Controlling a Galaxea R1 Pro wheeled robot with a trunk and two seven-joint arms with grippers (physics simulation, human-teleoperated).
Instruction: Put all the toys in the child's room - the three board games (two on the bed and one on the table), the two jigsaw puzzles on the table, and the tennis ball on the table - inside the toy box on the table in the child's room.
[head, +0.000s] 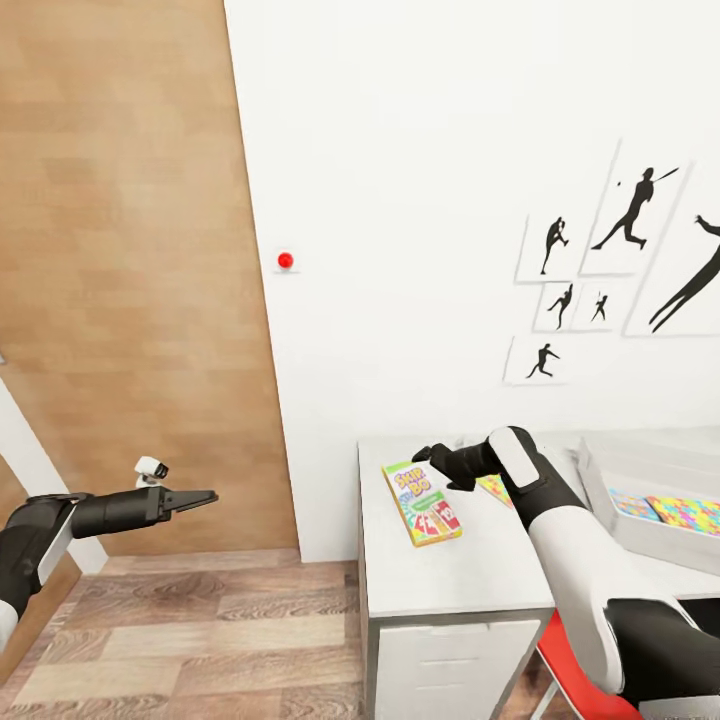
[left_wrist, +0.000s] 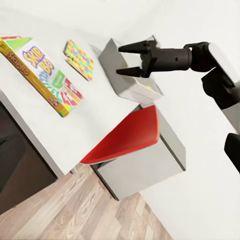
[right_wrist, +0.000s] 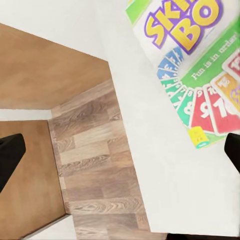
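Observation:
The green SKIP BO board game (head: 422, 503) (left_wrist: 42, 75) (right_wrist: 200, 75) lies flat near the left end of the table (head: 470, 580). My right gripper (head: 437, 468) (left_wrist: 120, 60) (right_wrist: 120, 155) hovers open just above the box's far edge, holding nothing. One jigsaw puzzle (head: 495, 489) (left_wrist: 79, 59) lies beside the game, partly behind my right arm. The grey toy box (head: 600, 470) (left_wrist: 117, 70) stands to the right with a second puzzle (head: 690, 515) and a light blue board game (head: 632, 505) inside. My left gripper (head: 195, 497) is open over the floor, left of the table. The tennis ball and bed are out of view.
A brown wooden door (head: 130, 250) fills the left. A red chair (head: 580, 680) (left_wrist: 127, 137) is tucked under the table by the white drawer unit (head: 450, 660). Wood-plank floor (head: 200, 630) lies open between my left arm and the table.

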